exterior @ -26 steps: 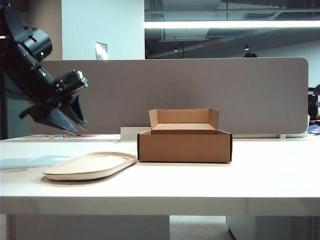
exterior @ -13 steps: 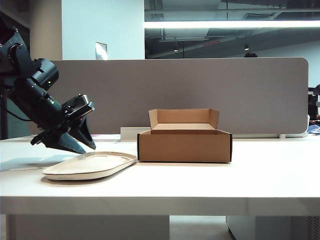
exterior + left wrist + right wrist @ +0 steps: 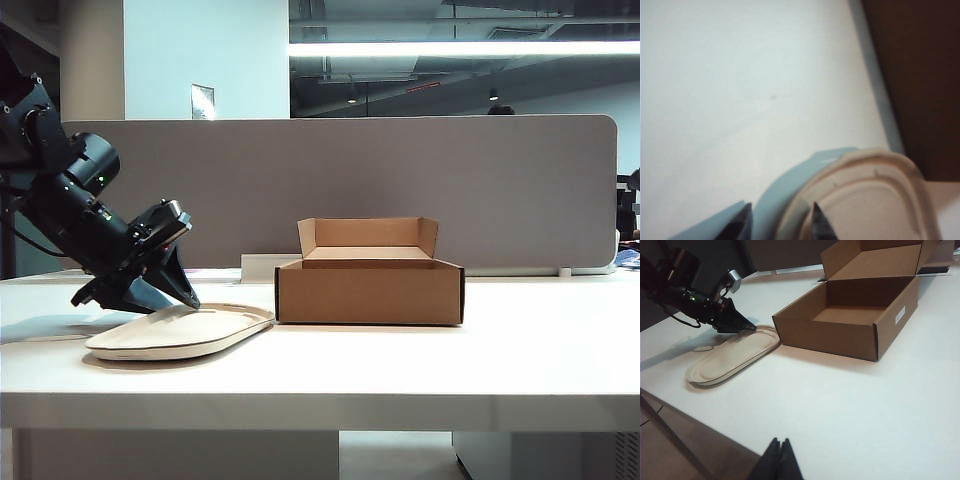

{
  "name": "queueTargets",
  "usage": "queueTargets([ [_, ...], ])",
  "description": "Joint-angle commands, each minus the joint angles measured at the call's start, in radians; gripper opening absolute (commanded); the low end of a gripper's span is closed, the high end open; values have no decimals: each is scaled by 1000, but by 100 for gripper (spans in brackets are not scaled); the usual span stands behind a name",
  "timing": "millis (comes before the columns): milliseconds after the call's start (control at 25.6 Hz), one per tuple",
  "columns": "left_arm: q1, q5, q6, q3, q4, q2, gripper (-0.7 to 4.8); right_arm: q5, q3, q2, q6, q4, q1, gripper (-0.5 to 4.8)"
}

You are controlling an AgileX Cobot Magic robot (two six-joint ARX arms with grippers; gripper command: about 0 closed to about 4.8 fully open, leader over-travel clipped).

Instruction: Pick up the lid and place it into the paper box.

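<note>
The pale beige oval lid [image 3: 180,332] lies flat on the white table, just left of the brown paper box [image 3: 370,290], whose back flap stands upright. My left gripper [image 3: 178,296] slants down over the lid's far rim. In the left wrist view the left gripper [image 3: 781,210] is open, with one fingertip [image 3: 816,212] over the lid [image 3: 875,200] and the other outside the rim. The right wrist view shows the lid [image 3: 735,357], the empty box [image 3: 855,315] and the left gripper [image 3: 747,327] at the lid's edge. My right gripper [image 3: 780,442] is shut, near the table's front edge.
A grey partition [image 3: 400,180] runs along the back of the table. A low white strip [image 3: 258,268] lies behind the box. The table's front edge [image 3: 320,400] is near the camera in the exterior view.
My left arm has come down and slightly to the right, from well above the table to the lid's far rim. Lid, box and right gripper have not moved.
</note>
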Motion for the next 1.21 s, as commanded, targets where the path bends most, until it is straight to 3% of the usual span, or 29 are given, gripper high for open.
queueTargets([
  [39,-1,36,5,3,-23,0,140,1,-4,0,1,7,0,-8],
  [274,-1,36,31,3,-62,0,16,0,-4,0,1,7,0,-8],
  [860,10,34,53,3,-74,-25,-6,1,-4,0,1,7,0,-8],
  [1211,74,59,43,49,-143,-89,-6,1,-4,0,1,7,0,-8],
])
